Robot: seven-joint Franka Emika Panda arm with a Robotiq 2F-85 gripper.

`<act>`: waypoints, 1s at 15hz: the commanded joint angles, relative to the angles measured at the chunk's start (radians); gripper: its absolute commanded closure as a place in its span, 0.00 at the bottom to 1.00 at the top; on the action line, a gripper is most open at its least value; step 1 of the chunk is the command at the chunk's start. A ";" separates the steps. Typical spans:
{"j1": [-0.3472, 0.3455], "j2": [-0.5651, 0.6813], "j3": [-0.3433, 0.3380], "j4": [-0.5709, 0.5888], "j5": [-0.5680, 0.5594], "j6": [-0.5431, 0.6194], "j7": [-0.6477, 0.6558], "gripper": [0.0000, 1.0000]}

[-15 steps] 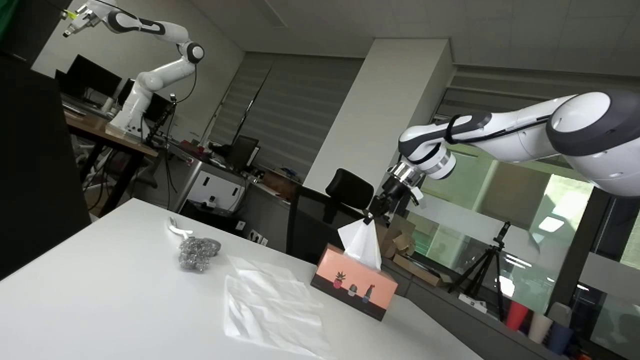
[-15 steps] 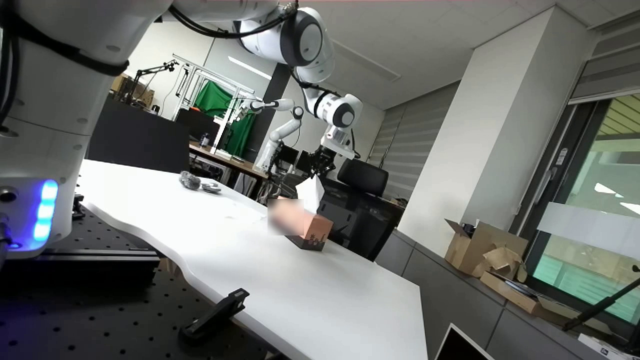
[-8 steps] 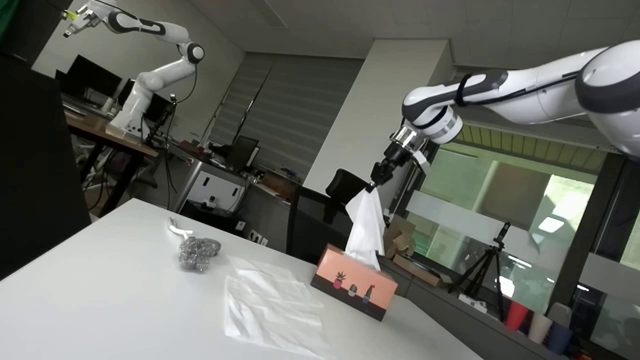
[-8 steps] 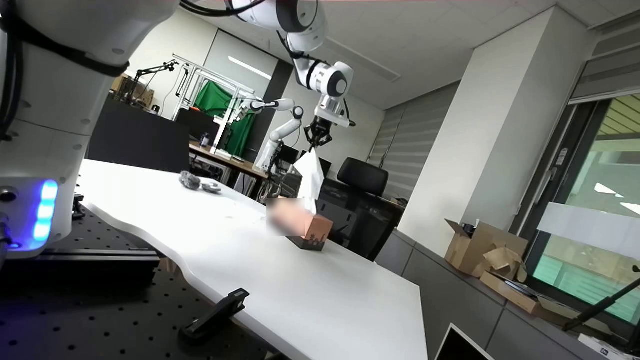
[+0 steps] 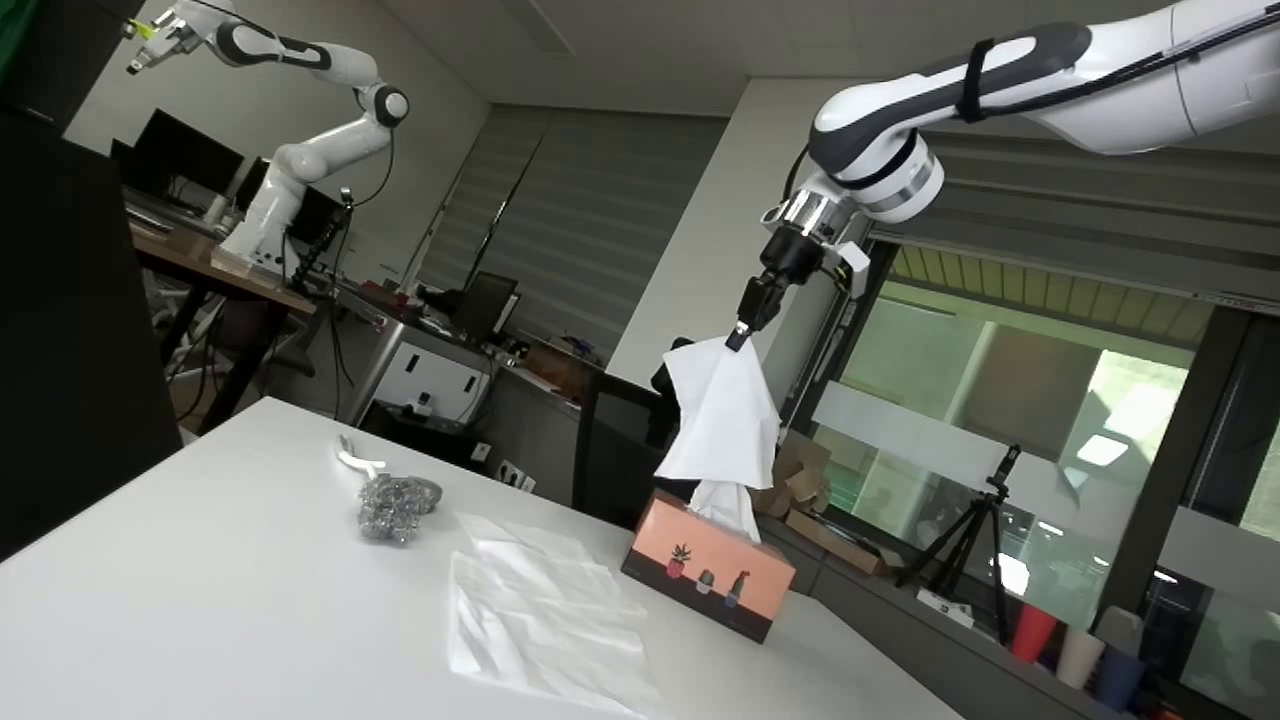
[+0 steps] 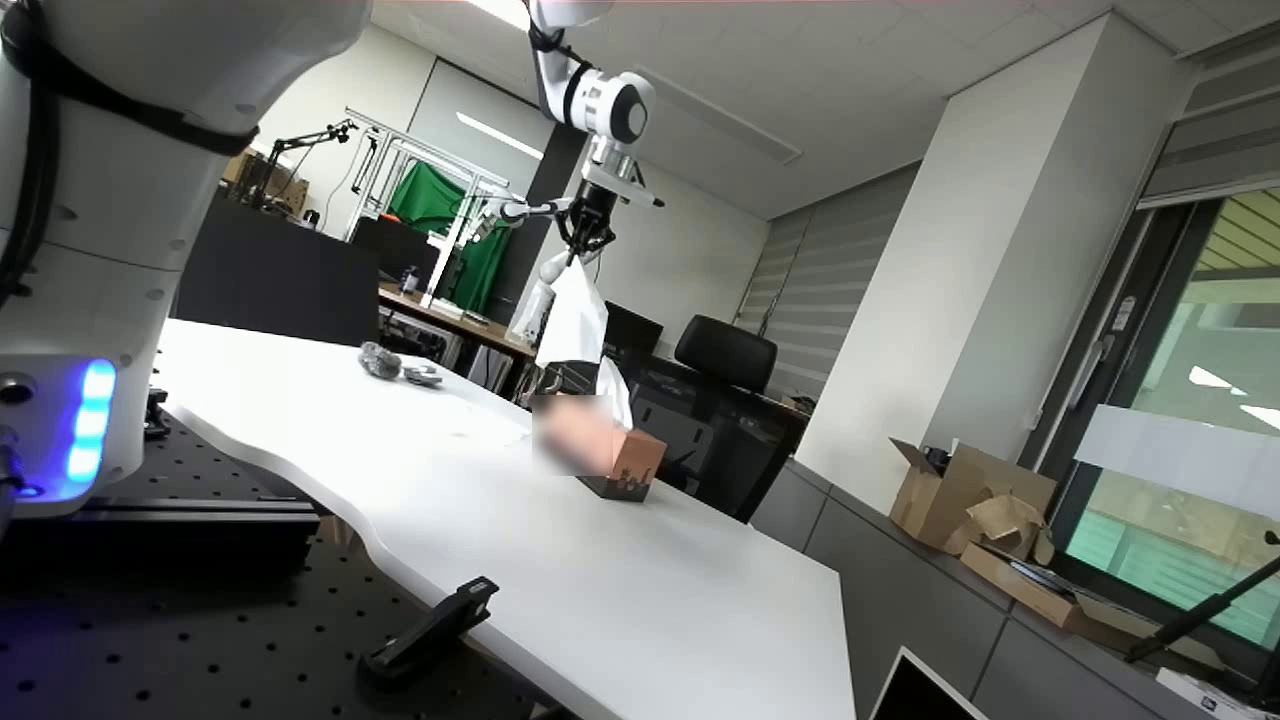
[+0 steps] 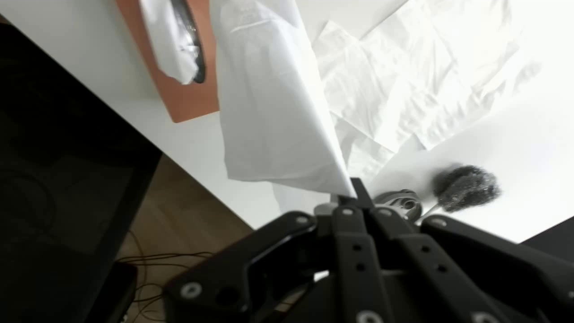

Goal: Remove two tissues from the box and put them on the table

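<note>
While the pincer [image 5: 738, 337] has a tissue [image 5: 720, 425] pinched, the box [image 5: 715, 555] just sits below it on the bench [image 5: 250, 560].

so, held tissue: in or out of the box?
Out. In both exterior views the held tissue hangs from the gripper, its lower edge above the box; another tissue sticks up out of the box.

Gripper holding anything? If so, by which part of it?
A white tissue, pinched at its top by the gripper; the rest hangs down.
</note>
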 commanded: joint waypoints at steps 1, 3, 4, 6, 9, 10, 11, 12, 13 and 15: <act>0.010 -0.133 0.056 -0.231 0.031 0.003 -0.016 1.00; 0.017 -0.164 0.091 -0.317 0.075 -0.007 -0.049 1.00; 0.015 -0.175 0.111 -0.357 0.113 0.004 -0.092 1.00; 0.003 -0.187 0.140 -0.426 0.210 0.037 -0.207 1.00; -0.022 -0.166 0.151 -0.454 0.382 -0.030 -0.382 1.00; -0.028 -0.157 0.142 -0.459 0.418 -0.047 -0.413 1.00; -0.033 -0.150 0.128 -0.473 0.440 -0.029 -0.436 1.00; -0.039 -0.143 0.118 -0.485 0.458 -0.012 -0.457 1.00; -0.043 -0.136 0.108 -0.501 0.474 0.028 -0.468 1.00; -0.044 -0.109 0.092 -0.521 0.486 0.114 -0.468 1.00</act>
